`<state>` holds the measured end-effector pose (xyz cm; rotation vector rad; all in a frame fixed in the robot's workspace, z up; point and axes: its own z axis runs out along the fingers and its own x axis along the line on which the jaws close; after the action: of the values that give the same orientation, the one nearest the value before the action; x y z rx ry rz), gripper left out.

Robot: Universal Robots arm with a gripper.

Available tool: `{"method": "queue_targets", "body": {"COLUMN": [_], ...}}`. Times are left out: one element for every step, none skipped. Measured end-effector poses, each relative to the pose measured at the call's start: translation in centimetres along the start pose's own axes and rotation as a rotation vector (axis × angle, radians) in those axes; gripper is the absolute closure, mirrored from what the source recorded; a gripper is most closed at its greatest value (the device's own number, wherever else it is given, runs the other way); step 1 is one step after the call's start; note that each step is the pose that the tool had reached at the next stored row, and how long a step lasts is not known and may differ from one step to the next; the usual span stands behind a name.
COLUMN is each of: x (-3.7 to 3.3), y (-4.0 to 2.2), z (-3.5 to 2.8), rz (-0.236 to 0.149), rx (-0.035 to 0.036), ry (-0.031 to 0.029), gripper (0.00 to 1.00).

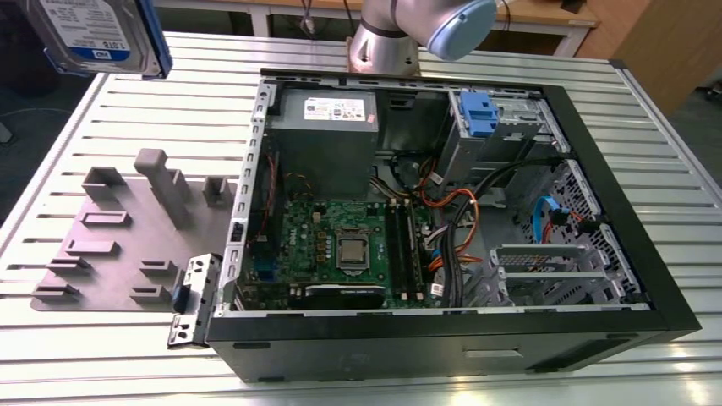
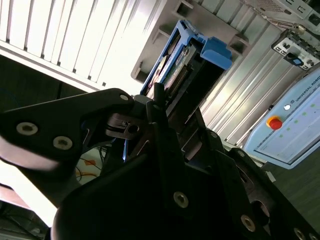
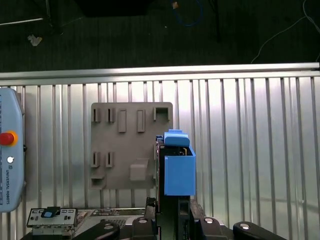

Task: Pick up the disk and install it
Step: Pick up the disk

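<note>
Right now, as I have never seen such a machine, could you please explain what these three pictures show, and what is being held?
This is one robot arm with a gripper at its end. The exterior view comes from a camera off the arm. Both wrist views come from cameras that ride on the arm. On the slatted metal table stand an open computer case and, at the exterior view's left, a grey plate with slots. The gripper is shut on the disk, a silver drive in a blue bracket, and holds it in the air, off the table.
</note>
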<state>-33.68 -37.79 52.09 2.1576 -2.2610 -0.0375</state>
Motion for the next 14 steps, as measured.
{"method": "queue_targets", "body": {"x": [-0.01, -0.01, -0.02, -0.03, -0.03, -0.04, -0.04, -0.04, -0.05, -0.05, -0.06, -0.06, -0.06, -0.07], "y": [-0.15, -0.29, -0.41, -0.54, -0.66, -0.77, -0.86, -0.95, -1.03, -1.11, -1.19, -1.27, -1.37, -1.47], "z": [0.01, 0.03, 0.04, 0.06, 0.07, 0.09, 0.11, 0.13, 0.14, 0.15, 0.16, 0.17, 0.19, 0.20], "rz": [0.000, 0.000, 0.000, 0.000, 0.000, 0.000, 0.000, 0.000, 0.000, 0.000, 0.000, 0.000, 0.000, 0.000], "rx": [-0.0001, 0.0000, 0.0000, 0.0000, -0.0001, -0.0001, 0.0000, -0.0001, -0.0001, -0.0001, -0.0001, 0.0000, 0.0000, 0.0000], "ry": [0.0000, 0.0000, 0.0000, 0.0000, 0.0001, 0.0001, 0.0001, 0.0000, 0.0000, 0.0000, 0.0000, 0.0000, 0.0000, 0.0000], "gripper": [0.65, 0.65, 0.65, 0.65, 0.65, 0.65, 0.65, 0.65, 0.65, 0.65, 0.65, 0.65, 0.65, 0.65]}}
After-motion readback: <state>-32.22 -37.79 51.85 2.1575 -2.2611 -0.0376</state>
